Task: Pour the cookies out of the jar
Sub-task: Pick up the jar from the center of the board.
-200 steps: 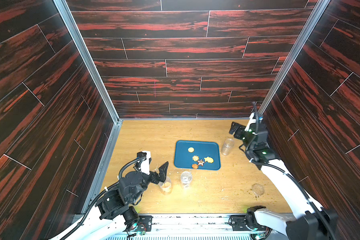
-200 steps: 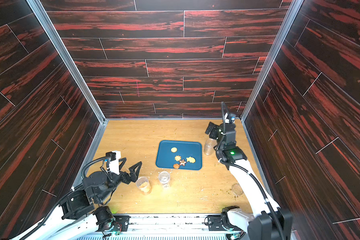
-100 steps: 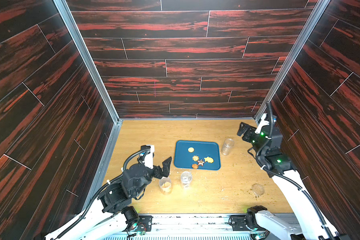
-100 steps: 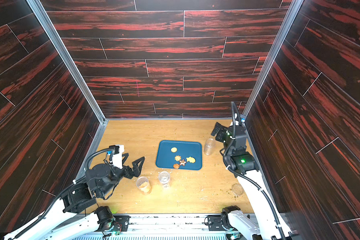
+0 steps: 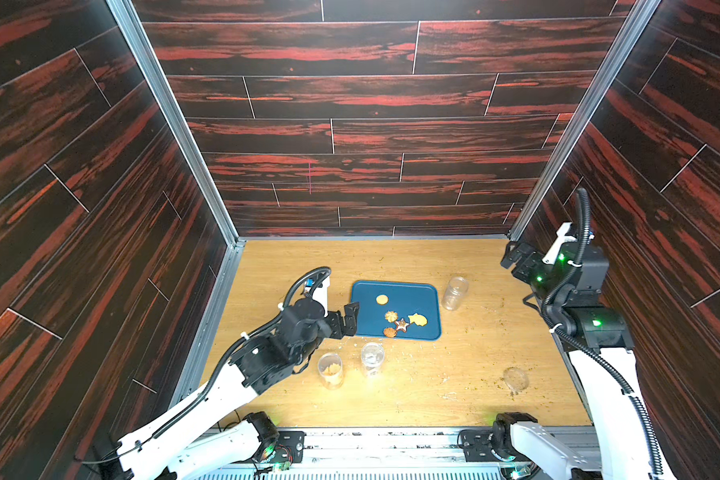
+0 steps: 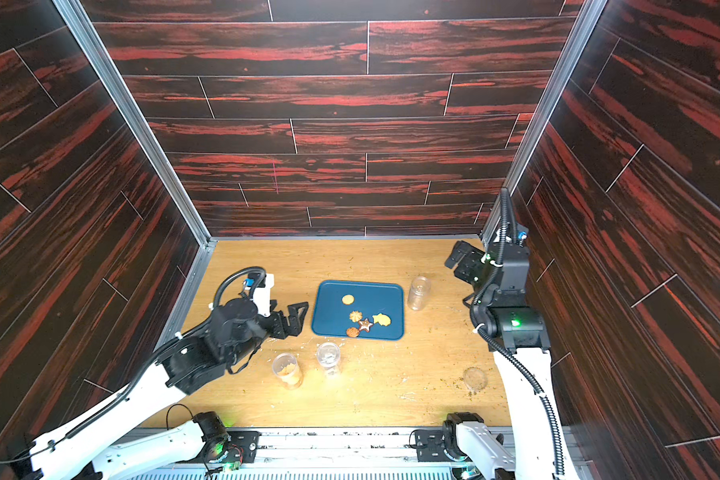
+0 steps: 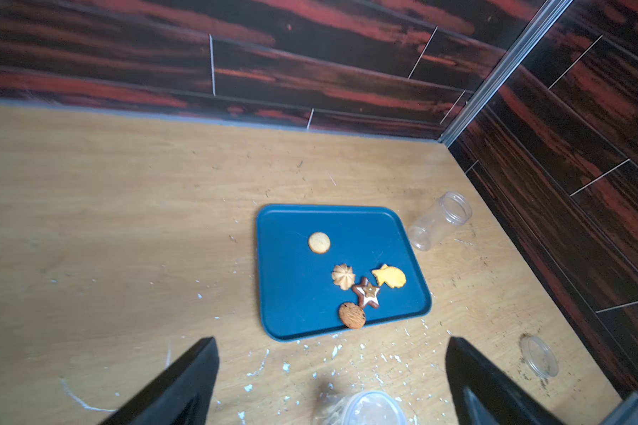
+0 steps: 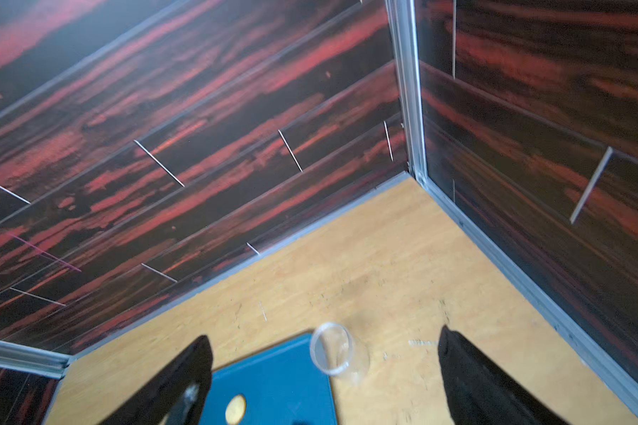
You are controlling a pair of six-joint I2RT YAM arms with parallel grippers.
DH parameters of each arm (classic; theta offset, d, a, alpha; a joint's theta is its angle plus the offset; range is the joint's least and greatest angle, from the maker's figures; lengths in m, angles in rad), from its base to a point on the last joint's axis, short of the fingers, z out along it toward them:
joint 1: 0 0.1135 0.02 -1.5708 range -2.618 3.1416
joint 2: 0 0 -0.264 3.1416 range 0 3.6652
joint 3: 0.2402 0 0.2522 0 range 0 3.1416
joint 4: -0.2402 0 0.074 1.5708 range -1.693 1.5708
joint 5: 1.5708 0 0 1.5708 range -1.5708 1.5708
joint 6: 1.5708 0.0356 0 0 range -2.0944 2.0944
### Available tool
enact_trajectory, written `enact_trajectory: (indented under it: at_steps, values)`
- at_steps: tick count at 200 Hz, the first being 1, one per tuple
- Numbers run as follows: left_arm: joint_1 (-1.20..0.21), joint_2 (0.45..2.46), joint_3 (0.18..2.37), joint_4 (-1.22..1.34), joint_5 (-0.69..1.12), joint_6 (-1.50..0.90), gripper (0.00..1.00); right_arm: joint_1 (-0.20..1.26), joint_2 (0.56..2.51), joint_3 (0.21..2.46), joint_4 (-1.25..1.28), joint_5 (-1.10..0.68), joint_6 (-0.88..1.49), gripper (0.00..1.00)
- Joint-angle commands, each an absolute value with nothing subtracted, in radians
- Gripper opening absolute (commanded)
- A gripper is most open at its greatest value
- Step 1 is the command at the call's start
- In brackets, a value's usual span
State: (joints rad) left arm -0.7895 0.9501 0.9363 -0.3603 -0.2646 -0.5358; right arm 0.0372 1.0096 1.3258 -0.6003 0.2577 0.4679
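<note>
Several cookies [image 5: 417, 319] [image 6: 381, 319] [image 7: 389, 276] lie on a blue tray [image 5: 416, 295] [image 7: 291, 265]. A clear jar [image 5: 330, 370] [image 6: 287, 370] with golden cookies inside stands upright in front of the tray's near left corner. My left gripper [image 5: 350, 318] [image 6: 296, 318] [image 7: 331, 342] hangs open and empty at the tray's left edge, behind that jar. My right gripper [image 5: 516, 259] [image 6: 460, 259] [image 8: 324, 334] is open and empty, raised near the back right corner.
An empty clear jar [image 5: 454, 293] [image 7: 439, 220] [image 8: 334, 353] stands right of the tray. Another clear jar [image 5: 371, 357] [image 6: 328, 357] stands in front of the tray. A clear lid [image 5: 515, 379] [image 7: 538, 355] lies front right. Pale crumbs litter the wooden table; dark walls close three sides.
My right arm has drawn back to the right, away from the empty jar. My left gripper has moved away from the cookie jar, up to the tray's left edge.
</note>
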Motion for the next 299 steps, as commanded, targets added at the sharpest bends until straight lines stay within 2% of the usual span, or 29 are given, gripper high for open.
enact_trajectory:
  at_steps: [1, 76, 118, 157, 196, 230, 280, 299]
  values:
    - [-0.755, 0.971, 0.973, -0.394, -0.178, -0.619, 1.00, -0.020, 1.034, 1.363, -0.714, 0.152, 0.515, 0.99]
    - [-0.669, 1.021, 0.969, -0.421, -0.028, -0.732, 1.00, -0.251, 1.124, 1.367, -0.792, -0.300, 0.632, 0.99]
    - [-0.649, 1.029, 0.943, -0.403, -0.020, -0.798, 1.00, -0.277, 1.140, 1.374, -0.827, -0.340, 0.623, 0.99]
    - [-0.641, 1.060, 0.930, -0.410, 0.002, -0.874, 1.00, -0.316, 1.157, 1.336, -0.808, -0.460, 0.659, 0.99]
    - [-0.632, 1.064, 0.918, -0.428, -0.005, -0.780, 1.00, -0.320, 1.184, 1.324, -0.817, -0.487, 0.652, 0.98]
    - [-0.600, 1.017, 0.838, -0.339, -0.015, -0.749, 1.00, -0.320, 1.216, 1.315, -0.809, -0.509, 0.644, 0.98]
    - [-0.488, 1.059, 0.803, -0.255, 0.093, -0.751, 1.00, -0.315, 1.293, 1.311, -0.702, -0.627, 0.676, 0.95]
    - [-0.477, 1.079, 0.824, -0.255, 0.092, -0.726, 1.00, -0.302, 1.318, 1.329, -0.702, -0.612, 0.666, 0.94]
